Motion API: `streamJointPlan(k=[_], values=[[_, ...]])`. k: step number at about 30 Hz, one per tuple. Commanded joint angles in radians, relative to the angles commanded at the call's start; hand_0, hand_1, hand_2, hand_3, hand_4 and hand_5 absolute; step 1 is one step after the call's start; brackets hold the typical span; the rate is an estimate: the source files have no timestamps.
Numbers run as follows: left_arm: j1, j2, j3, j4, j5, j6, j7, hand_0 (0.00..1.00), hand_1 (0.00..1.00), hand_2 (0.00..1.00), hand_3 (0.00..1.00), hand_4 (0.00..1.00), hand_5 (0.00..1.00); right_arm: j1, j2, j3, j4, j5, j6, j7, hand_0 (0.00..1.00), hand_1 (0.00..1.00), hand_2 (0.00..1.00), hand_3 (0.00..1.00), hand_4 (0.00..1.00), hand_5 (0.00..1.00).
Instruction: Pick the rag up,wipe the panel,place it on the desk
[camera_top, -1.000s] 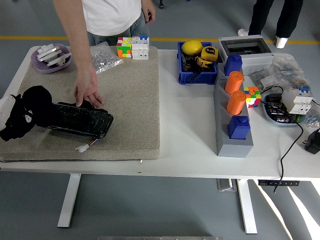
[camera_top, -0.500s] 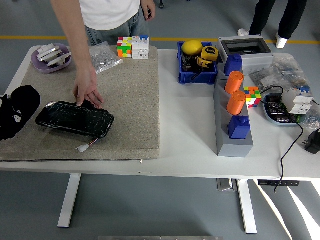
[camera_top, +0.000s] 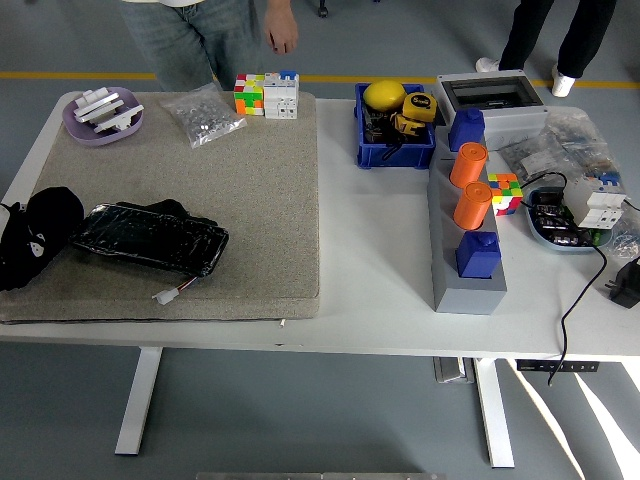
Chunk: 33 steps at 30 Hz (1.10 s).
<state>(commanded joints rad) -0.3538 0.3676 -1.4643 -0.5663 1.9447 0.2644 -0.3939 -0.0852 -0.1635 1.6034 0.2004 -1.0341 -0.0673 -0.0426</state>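
The black panel (camera_top: 150, 238) lies flat on the beige mat (camera_top: 250, 180), at its near left, with a small white plug on wires at its front edge. Just left of the panel, at the picture's left edge, sits a dark mass. It is my left hand (camera_top: 30, 240) closed around the black rag (camera_top: 55, 212). Hand and rag are both black and hard to tell apart. The mass touches the panel's left end. My right hand is out of view.
A person stands at the far side, one hand (camera_top: 283, 35) hanging clear of the table. On the mat's far edge are a purple dish (camera_top: 103, 113), a bag of parts (camera_top: 205, 115) and puzzle cubes (camera_top: 266, 95). A blue bin (camera_top: 394, 125) and a grey block with orange cylinders (camera_top: 468, 215) stand to the right.
My left hand pulled the rag leftward off the panel to the mat's left edge. The person's hand, which rested on the panel's far edge, has lifted away from the table.
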Motion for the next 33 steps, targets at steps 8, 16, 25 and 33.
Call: streamJointPlan(k=[8,16,25,33], values=[[0.004,-0.004,0.003,-0.006,-0.005,-0.003,-0.004,0.753,0.816,0.785,0.644,0.924,0.064,-0.001,0.001,0.009,-0.001,-0.007,0.0,0.0,0.768,0.618,0.674,0.567,0.976,0.467],[0.007,-0.005,-0.014,-0.005,0.015,-0.011,0.011,0.791,0.83,0.796,0.724,0.938,0.079,-0.002,0.002,0.017,0.0,-0.015,-0.001,0.0,0.768,0.618,0.674,0.567,0.975,0.467],[0.021,-0.001,-0.065,-0.037,0.047,-0.019,0.026,0.845,0.839,0.804,0.749,0.96,0.1,0.0,0.003,0.031,0.002,-0.026,-0.002,0.001,0.768,0.616,0.674,0.567,0.975,0.469],[0.062,0.008,-0.126,-0.109,0.028,-0.043,0.028,0.851,0.846,0.808,0.772,0.995,0.153,-0.005,0.003,0.037,0.001,-0.03,-0.002,0.001,0.768,0.612,0.674,0.566,0.974,0.47]])
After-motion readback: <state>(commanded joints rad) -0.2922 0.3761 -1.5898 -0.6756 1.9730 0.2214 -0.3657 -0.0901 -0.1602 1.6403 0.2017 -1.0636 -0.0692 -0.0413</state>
